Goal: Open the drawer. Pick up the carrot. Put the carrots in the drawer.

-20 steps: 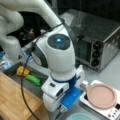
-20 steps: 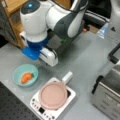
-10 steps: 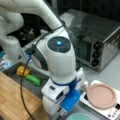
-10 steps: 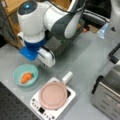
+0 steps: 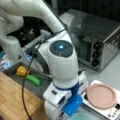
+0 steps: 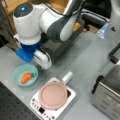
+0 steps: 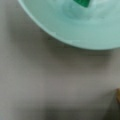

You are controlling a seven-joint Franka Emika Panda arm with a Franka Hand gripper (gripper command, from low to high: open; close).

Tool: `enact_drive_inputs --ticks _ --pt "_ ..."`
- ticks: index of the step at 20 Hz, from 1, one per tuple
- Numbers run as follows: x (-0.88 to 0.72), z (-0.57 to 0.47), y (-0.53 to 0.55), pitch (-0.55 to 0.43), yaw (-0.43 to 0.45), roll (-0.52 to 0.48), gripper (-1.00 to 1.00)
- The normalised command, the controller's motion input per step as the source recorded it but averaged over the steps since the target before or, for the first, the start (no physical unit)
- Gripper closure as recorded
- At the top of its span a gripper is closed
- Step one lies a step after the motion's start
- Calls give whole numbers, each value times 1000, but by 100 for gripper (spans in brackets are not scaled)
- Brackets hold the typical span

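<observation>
Barely anything had shifted over that last second; the arm only drifted a touch. Its gripper (image 6: 42, 60) hung just beside the teal bowl (image 6: 17, 72), but I couldn't tell how wide it was. The carrot (image 6: 26, 77) lay in that bowl, untouched. The drawer (image 5: 17, 80) stood open, with bare counter toward the hotplate (image 6: 53, 110).

Hand fingers hidden under arm body; bowl (image 7: 75, 27) cut by wrist view's top edge.
</observation>
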Motion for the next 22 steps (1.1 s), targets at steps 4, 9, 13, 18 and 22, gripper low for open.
enact_drive_inputs --ticks 4,9,13,18,22 --pt "421 57 -220 177 136 -56 -100" --pt "395 34 -194 184 153 -51 -100" --pt "369 7 -134 171 120 -47 -100" --pt "320 15 -64 155 80 -54 -100" --pt "294 32 5 140 72 -65 -100"
